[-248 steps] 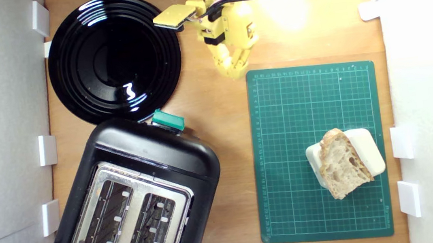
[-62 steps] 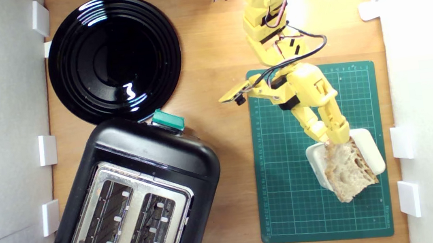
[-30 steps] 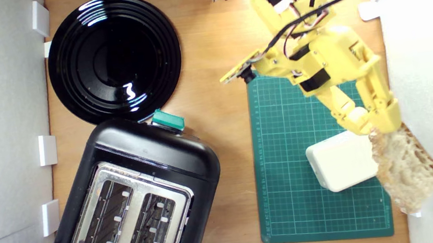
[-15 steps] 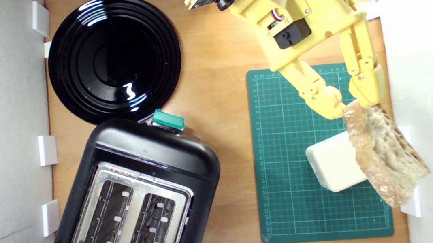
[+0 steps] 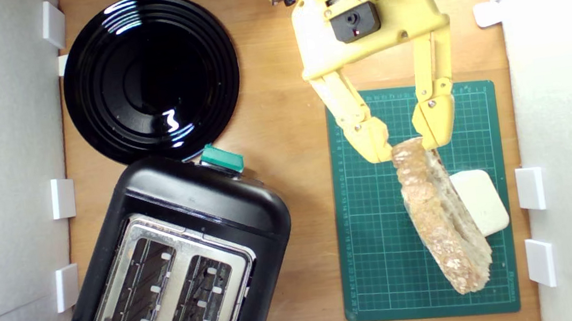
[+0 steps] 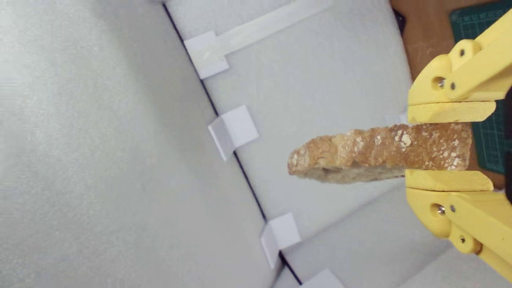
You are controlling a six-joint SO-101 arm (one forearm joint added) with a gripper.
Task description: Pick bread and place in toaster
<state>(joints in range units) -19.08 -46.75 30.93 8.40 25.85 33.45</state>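
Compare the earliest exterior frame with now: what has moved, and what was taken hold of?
The pincer came from beside the plate, clamped the bread and lifted it off the cream box; the slice now hangs edge-on, after swinging toward the exterior view's right and back. Toaster, plate, box and green mat stayed put.

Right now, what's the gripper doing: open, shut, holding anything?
Gripper: shut on the bread, pinching one end between both fingers; the slice hangs edge-up above the green mat.
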